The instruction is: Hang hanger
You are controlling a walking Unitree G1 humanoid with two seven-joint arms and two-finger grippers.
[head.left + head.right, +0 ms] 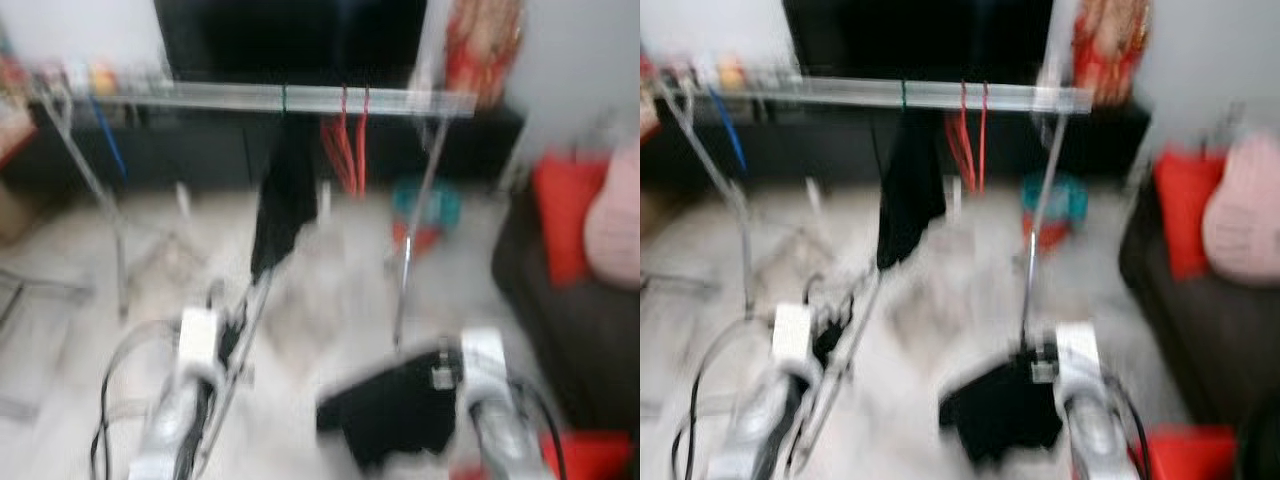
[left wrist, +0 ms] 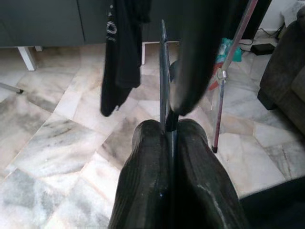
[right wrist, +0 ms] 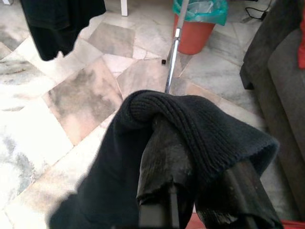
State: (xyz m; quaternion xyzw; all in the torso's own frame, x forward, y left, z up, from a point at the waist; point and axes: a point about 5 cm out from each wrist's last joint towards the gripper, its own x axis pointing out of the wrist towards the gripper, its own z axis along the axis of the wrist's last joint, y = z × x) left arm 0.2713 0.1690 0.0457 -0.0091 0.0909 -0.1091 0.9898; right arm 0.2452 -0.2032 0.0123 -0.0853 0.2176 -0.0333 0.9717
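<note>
The head views are blurred. A silver clothes rail [image 1: 300, 97] crosses the room ahead, carrying a black garment [image 1: 285, 200] on a green hook and a few red hangers [image 1: 350, 140]. My left gripper [image 2: 167, 131] is shut on a thin grey hanger [image 2: 163, 71] that rises edge-on from between its fingers; it is held low at the left [image 1: 215, 330], short of the rail. My right gripper [image 3: 190, 157] is shut on a black knitted garment [image 3: 190, 114], which drapes over its fingers and hangs low at the right [image 1: 400, 410].
The rack's right leg [image 1: 415, 230] stands on the marble floor, with an orange bin lined in teal [image 3: 198, 24] just behind it. A dark sofa [image 1: 570, 320] with red and pink cushions is at the right. A dark cabinet and black screen [image 1: 290, 40] lie behind the rack.
</note>
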